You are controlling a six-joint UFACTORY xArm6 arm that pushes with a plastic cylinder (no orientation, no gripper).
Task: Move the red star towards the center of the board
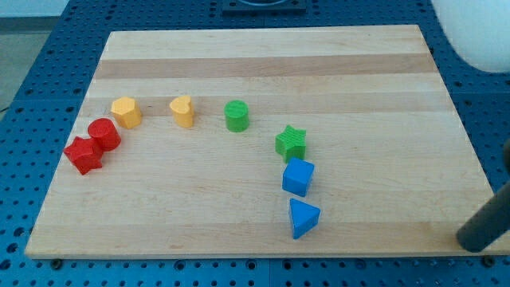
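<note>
- Wooden board point(263, 72): pale, striped grain, fills most of the view.
- Blue perforated surface point(48, 48): surrounds the board on all sides.
- White rounded object point(478, 32): the view's top right corner.
- Lighting: even, soft.

My tip point(470, 241) sits at view's bottom right, rod slanted.

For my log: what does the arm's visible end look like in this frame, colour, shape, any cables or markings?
A white rounded part of my arm shows at top right, and my tip: the end of a plain, round, matte black rod entering from the view's lower right corner. No cables, labels or markings are visible on it. The rest of the arm is out of frame.
</note>
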